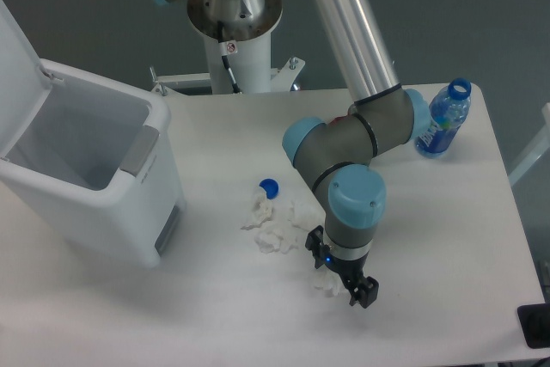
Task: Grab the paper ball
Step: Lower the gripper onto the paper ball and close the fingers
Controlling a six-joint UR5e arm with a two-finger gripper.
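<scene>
The gripper [338,278] is standing directly over the paper ball [326,283], its black fingers straddling the wad; whether they are pressing on it cannot be told. The paper ball is lying on the white table [447,238], just right of and nearer the camera than the larger paper wads [271,228]. A blue cap [270,186] is sitting just behind those wads. The open white bin [90,174] is standing well left of them.
</scene>
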